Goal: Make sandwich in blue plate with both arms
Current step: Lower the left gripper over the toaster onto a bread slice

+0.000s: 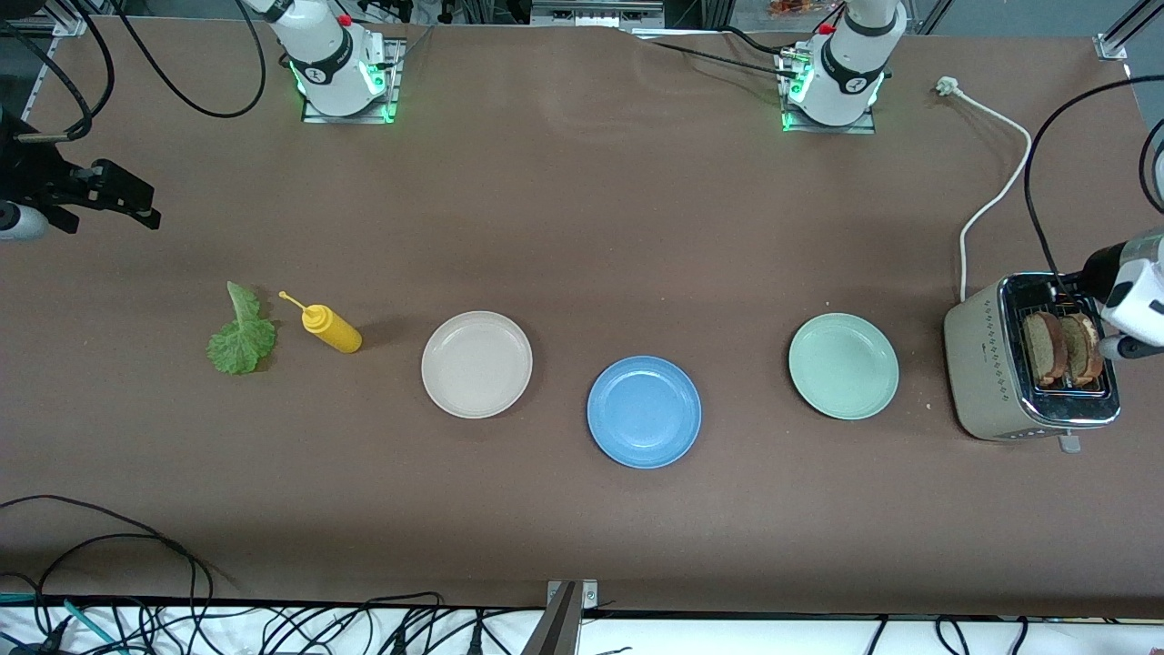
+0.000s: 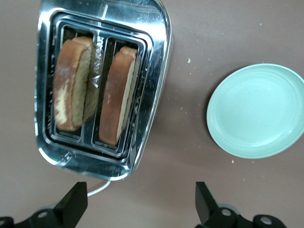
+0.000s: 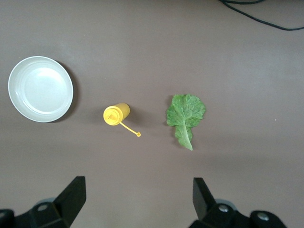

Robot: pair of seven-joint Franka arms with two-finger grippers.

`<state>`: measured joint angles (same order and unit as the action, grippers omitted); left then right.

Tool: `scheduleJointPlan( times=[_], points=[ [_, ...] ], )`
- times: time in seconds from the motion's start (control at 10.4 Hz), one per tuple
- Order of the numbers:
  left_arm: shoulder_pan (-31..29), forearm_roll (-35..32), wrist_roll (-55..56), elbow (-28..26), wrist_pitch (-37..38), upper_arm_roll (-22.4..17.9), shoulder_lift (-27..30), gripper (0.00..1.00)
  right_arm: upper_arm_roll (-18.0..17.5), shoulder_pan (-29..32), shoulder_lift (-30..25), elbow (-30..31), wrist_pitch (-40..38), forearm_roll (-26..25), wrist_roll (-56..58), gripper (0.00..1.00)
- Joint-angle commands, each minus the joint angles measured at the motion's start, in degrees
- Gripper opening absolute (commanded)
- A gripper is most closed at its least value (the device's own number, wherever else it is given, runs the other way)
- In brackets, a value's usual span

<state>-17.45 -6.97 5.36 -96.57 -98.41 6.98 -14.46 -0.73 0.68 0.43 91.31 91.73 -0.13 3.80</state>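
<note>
I see the brown table [image 1: 582, 227] carrying a lettuce leaf [image 1: 240, 335], yellow bottle [image 1: 331, 329], beige plate [image 1: 476, 364], blue plate [image 1: 644, 411], mint plate [image 1: 843, 366] and toaster [image 1: 1000, 364].

Bright, even overhead light — shadows beside the plates are short and soft. Glare streaks the chrome toaster [image 2: 102, 90] and glints on the blue plate [image 1: 644, 411]; every view stays sharp.

You are looking at a robotics lab staged as a kitchen. Two white arms are bolted by their bases [image 1: 346, 86] to a brown table [image 1: 582, 227], with green status lights glowing at the mounts. Aluminium framing runs along the table's edges, and loose black cables [image 1: 109, 555] trail over them. The kitchen props are a toaster [image 1: 1032, 359], plates and a yellow squeeze bottle [image 1: 332, 329].
</note>
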Motion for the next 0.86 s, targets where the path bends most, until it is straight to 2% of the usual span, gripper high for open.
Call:
scheduleJointPlan(
  times=[0.0, 0.19, 0.38, 0.77],
  points=[
    [-0.1, -3.0, -0.6, 1.9, -2.5, 0.7, -4.5, 1.0, -0.1, 0.2, 0.1, -0.7, -0.8, 1.0, 0.7, 1.0],
    [-0.6, -3.2, -0.7, 1.9, -3.1, 0.6, -5.4, 1.0, -0.1, 0.2, 0.1, -0.7, -0.8, 1.0, 0.7, 1.0],
    [-0.8, -3.8, -2.0, 4.7, -3.1, 0.7, -7.1, 1.0, -0.1, 0.2, 0.1, -0.7, -0.8, 1.0, 0.7, 1.0],
    [-1.7, -4.5, -5.6, 5.3, -5.1, 0.7, -8.5, 1.0, -0.1, 0.2, 0.1, -0.6, -0.8, 1.0, 0.7, 1.0]
  ],
)
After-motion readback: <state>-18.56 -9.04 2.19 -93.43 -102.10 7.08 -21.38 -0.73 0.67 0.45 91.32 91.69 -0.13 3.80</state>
